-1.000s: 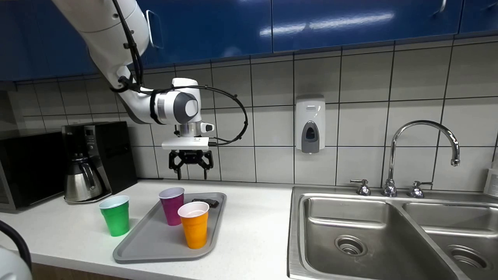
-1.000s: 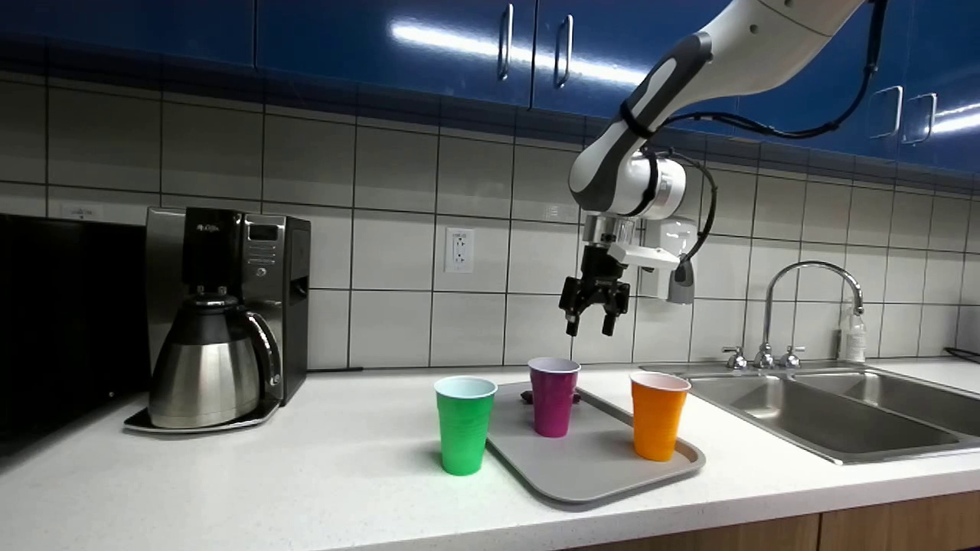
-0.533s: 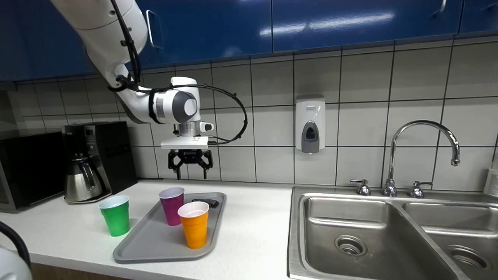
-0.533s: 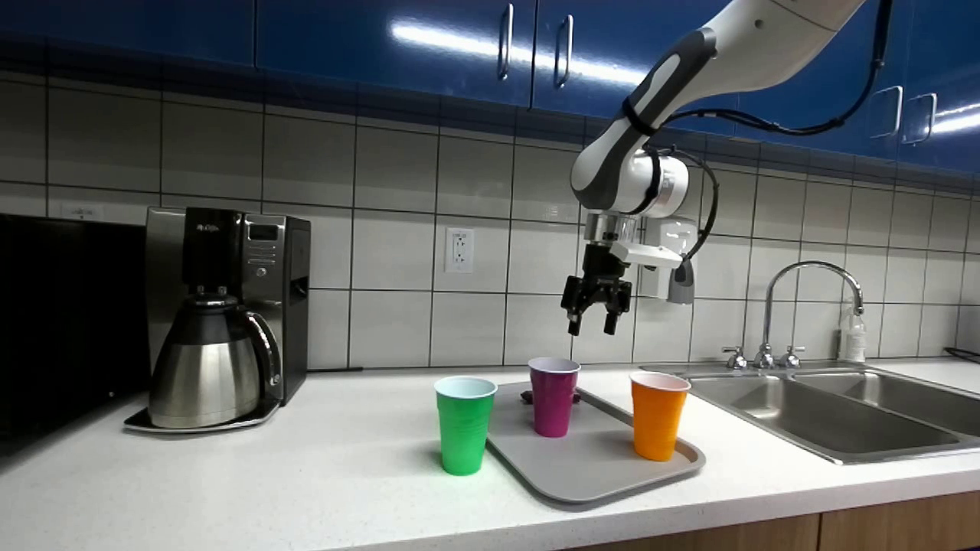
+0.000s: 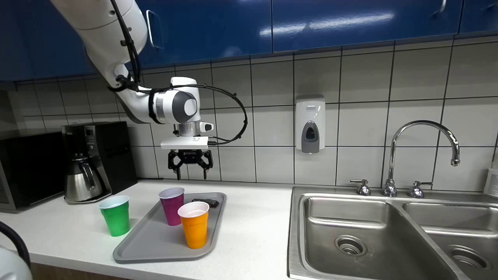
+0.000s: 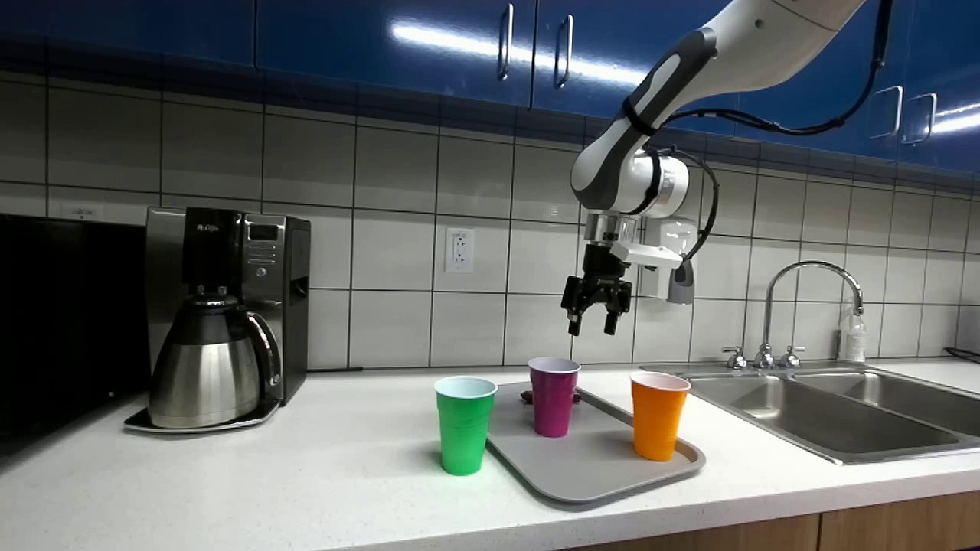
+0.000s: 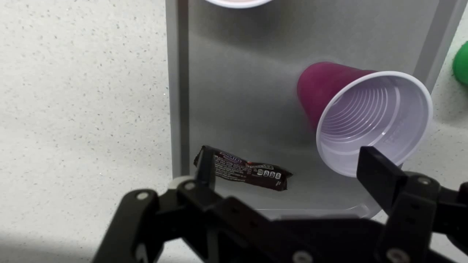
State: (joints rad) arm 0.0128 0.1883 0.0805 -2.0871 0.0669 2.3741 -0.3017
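So in an exterior view I'm counting one purple cup [image 5: 172,210], one orange cup [image 5: 195,229] and one green cup [image 5: 116,219], three in all, plus one dark-wrapped bar [image 5: 206,202] and one grey tray [image 5: 151,249] on the white surface [image 5: 253,233]. On the tray, going from its middle, purple's at 12 o'clock, the bar at 2 and orange at 4; green's off it at 9. My gripper [image 5: 192,175] hangs overhead, jaws spread wide, holding nothing. One soap dispenser [image 5: 310,124] too, and a sink [image 5: 297,233] with two basins.

In an exterior view I've also got one coffee maker [image 6: 264,287] near 9 o'clock, logo too blurry for me to read. The purple cup hides most of the bar, just the ends poke out, and the gripper's at 1 o'clock from that cup, clear of it.

Wrist view: bar's at 6 o'clock on the tray, long and skinny, brown-black, the gripper blocking a bit near one end. It's got pale print and a row of tiny white boxes, but I can't make the words out. Purple cup, pale inside, is at 3, green's past 2, orange one's white rim at 12.
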